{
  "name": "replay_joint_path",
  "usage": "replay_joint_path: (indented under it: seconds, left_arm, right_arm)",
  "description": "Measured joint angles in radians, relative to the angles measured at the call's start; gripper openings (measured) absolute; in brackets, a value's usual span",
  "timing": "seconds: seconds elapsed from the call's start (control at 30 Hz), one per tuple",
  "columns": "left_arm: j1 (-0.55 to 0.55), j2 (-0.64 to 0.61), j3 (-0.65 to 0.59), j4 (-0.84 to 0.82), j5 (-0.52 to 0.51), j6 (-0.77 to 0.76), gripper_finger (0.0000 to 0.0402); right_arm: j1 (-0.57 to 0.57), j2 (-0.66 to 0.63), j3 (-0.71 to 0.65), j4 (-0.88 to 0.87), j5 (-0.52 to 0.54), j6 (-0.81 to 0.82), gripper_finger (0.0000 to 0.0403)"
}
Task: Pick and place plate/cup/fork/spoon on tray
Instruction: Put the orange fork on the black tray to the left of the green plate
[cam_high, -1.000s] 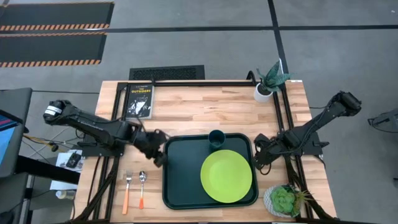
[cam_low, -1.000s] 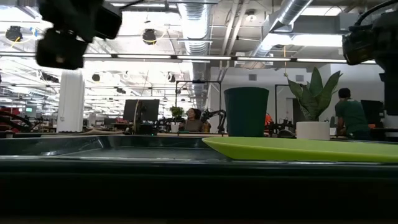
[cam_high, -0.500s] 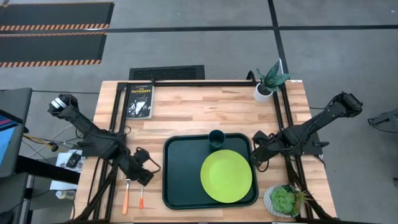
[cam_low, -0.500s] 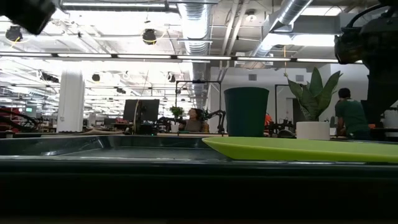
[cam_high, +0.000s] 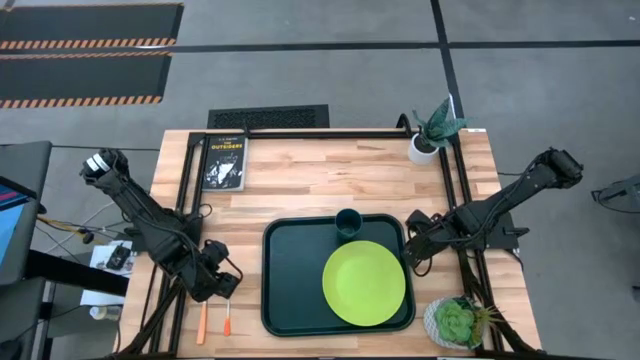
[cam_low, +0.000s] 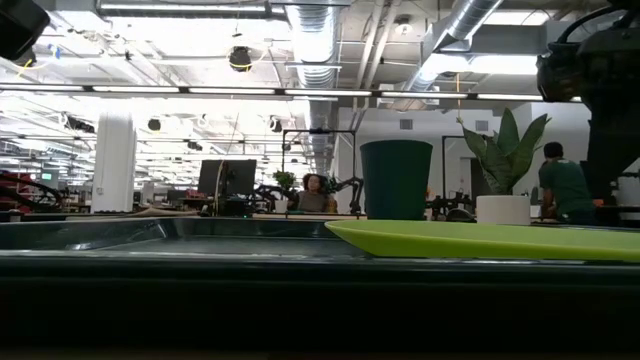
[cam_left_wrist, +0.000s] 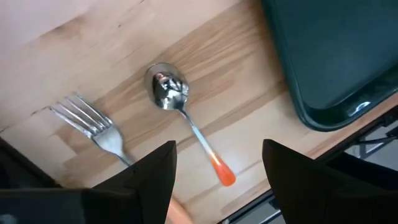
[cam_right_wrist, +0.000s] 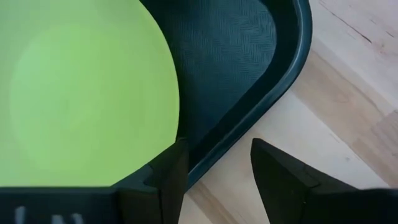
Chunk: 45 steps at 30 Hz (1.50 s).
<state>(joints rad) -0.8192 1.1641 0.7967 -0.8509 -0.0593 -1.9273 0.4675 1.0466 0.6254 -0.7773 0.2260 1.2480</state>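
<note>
The dark green tray (cam_high: 285, 290) lies at the table's near middle. The lime-green plate (cam_high: 364, 283) lies flat in its right half, and the teal cup (cam_high: 349, 222) stands upright at its far rim. The fork (cam_left_wrist: 93, 124) and the spoon (cam_left_wrist: 186, 124) lie side by side on the wood left of the tray, with their orange handles (cam_high: 201, 323) toward the near edge. My left gripper (cam_high: 222, 283) hangs open above their heads, pointing steeply down and touching neither. My right gripper (cam_right_wrist: 214, 168) hangs open over the tray's right rim (cam_right_wrist: 273, 81), beside the plate (cam_right_wrist: 81, 93).
A black book (cam_high: 224, 160) lies at the far left. A white pot with a tall plant (cam_high: 425, 148) stands at the far right, and a succulent pot (cam_high: 455, 322) at the near right. Bare wood (cam_high: 320, 180) stretches beyond the tray.
My left gripper has swung from over the tray's left rim toward the table's near left. It has turned about as it went, and now stands above the fork and the spoon. The plate, cup, fork and spoon have not moved.
</note>
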Motion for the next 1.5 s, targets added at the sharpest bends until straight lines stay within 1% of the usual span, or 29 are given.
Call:
replay_joint_path:
  seconds: [0.23,0.43,0.53,0.83,1.07,1.3,1.5]
  left_arm:
    - [0.0,0.0,0.0,0.0,-0.009,0.062,0.0224]
    - [0.0,0.0,0.0,0.0,-0.108,0.101,0.0224]
    - [0.001,0.0,0.0,-0.012,-0.134,0.101,0.0224]
    - [0.0,0.0,0.0,-0.12,-0.13,0.065,0.0224]
    - [0.0,0.0,0.0,-0.133,-0.133,0.137,0.0224]
    - [0.0,0.0,0.0,-0.155,-0.158,0.145,0.0224]
    - [0.0,0.0,0.0,-0.168,-0.158,0.152,0.0224]
  right_arm:
    - [0.0,0.0,0.0,0.004,0.0,0.0,0.0194]
    - [0.0,0.0,0.0,0.004,0.0,0.0,0.0194]
    - [0.0,0.0,0.0,0.004,0.0,0.0,0.0195]
    - [-0.027,0.0,0.0,0.012,0.0,0.0,0.0185]
    - [-0.075,0.0,0.0,0.015,0.005,0.0,0.0182]
    - [-0.117,0.0,0.0,0.044,0.011,0.0,0.0183]
    - [-0.124,0.0,0.0,0.094,0.011,0.009,0.0177]
